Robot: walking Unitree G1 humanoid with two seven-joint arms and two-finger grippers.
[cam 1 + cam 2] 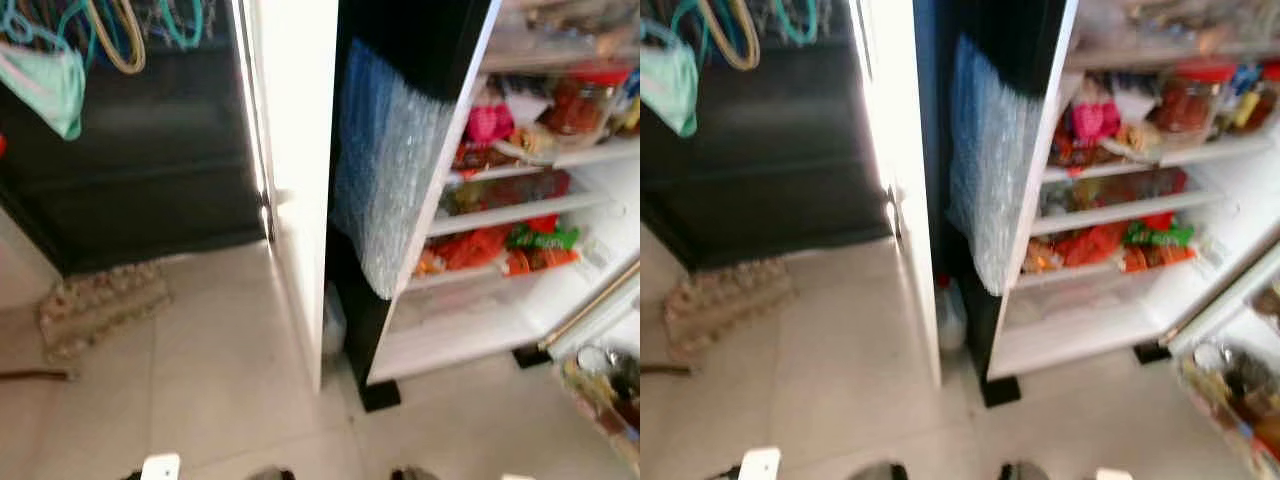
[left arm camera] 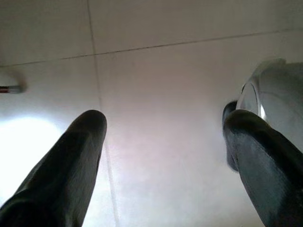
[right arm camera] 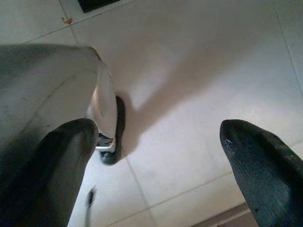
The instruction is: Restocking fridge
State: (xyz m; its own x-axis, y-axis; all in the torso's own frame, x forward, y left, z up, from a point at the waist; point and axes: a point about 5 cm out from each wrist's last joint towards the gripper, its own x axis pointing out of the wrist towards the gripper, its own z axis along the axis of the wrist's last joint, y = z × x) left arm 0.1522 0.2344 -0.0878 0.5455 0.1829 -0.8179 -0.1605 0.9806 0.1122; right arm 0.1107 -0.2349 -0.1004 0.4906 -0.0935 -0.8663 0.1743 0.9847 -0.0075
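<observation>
Ahead of me the fridge (image 1: 470,330) stands open, its door (image 1: 295,180) swung out to the right. Its shelves (image 1: 520,212) hold a red-lidded jar (image 1: 580,100), pink packets (image 1: 488,122) and red and green bags (image 1: 520,248), all blurred. A sheet of bubble wrap (image 1: 385,170) hangs down the black side of the cabinet. To my left, a crumpled (image 1: 95,310), patterned mat lies on the tiled floor (image 1: 220,380) against a dark cabinet (image 1: 130,150). Both my arms hang low: my left pincer (image 2: 163,137) has its two black fingers spread wide over bare tile, holding nothing, and my right pincer (image 3: 158,142) is likewise spread apart and empty above the floor
</observation>
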